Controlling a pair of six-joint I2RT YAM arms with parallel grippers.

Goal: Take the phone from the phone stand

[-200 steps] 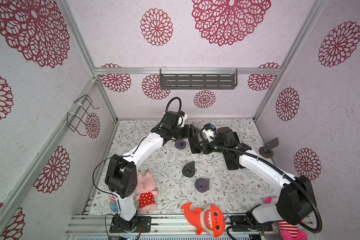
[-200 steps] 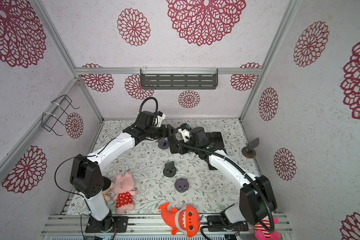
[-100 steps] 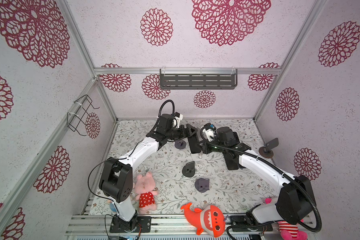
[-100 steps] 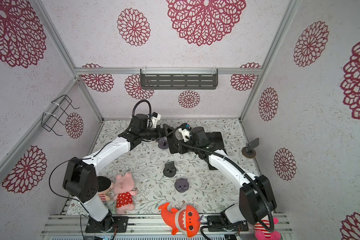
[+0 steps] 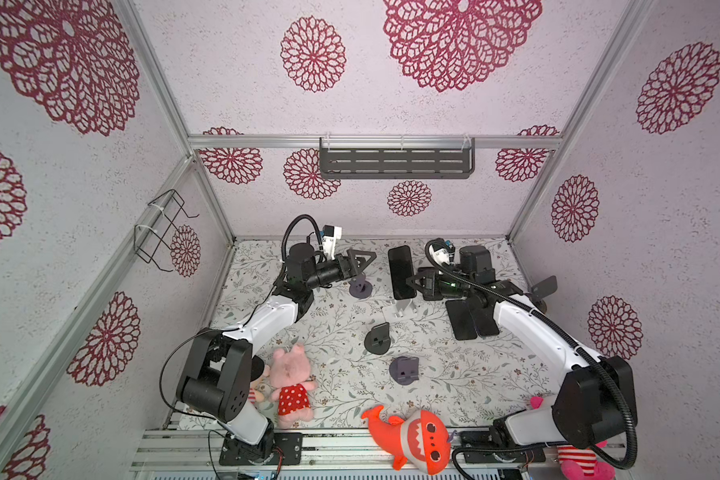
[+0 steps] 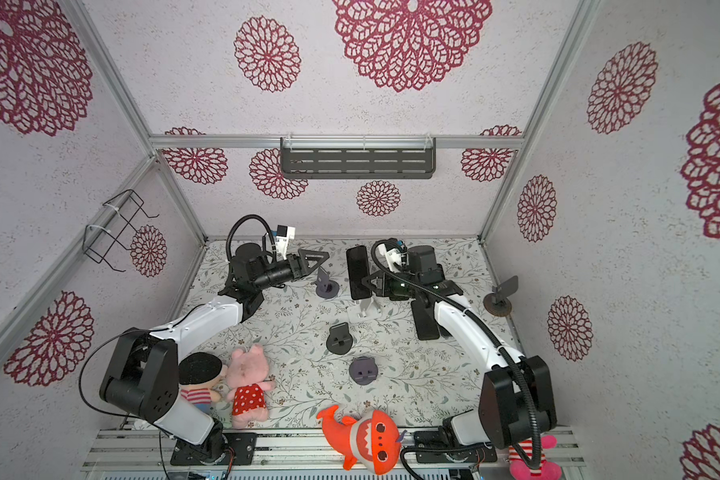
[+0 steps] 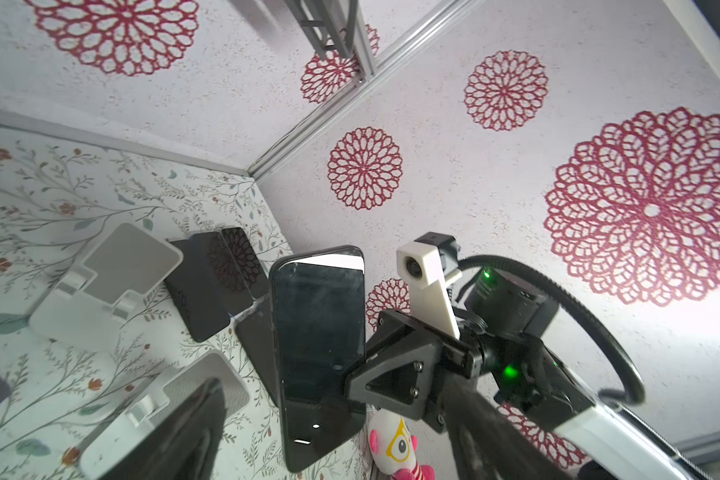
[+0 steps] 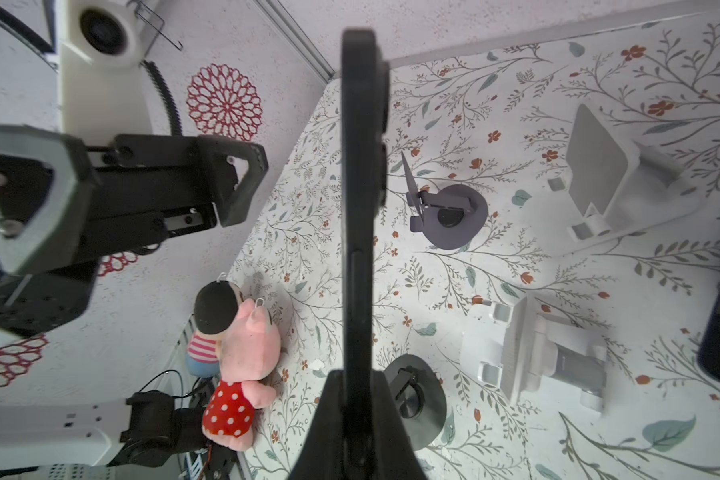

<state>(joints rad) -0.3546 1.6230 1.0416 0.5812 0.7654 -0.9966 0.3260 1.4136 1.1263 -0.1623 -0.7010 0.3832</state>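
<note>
Black phone, one, was found clamped at its lower part in the closed right gripper and held upright in the air, touching neither the white stand on the table nor the second white stand. It could not be told which of the two had carried it. Left gripper, close against the phone a second before, was recorded drawn back to its own side, jaws spread wide and empty, well apart from the phone. Removal was therefore judged as good as done, with only the setting-down left to one arm. White stands were counted at two, both bare. Dark round-based stands numbered four, all empty. At least two further phones lay flat near the right arm. Plush toys numbered four along the front edge. One wall shelf and one wire basket were noted.
</note>
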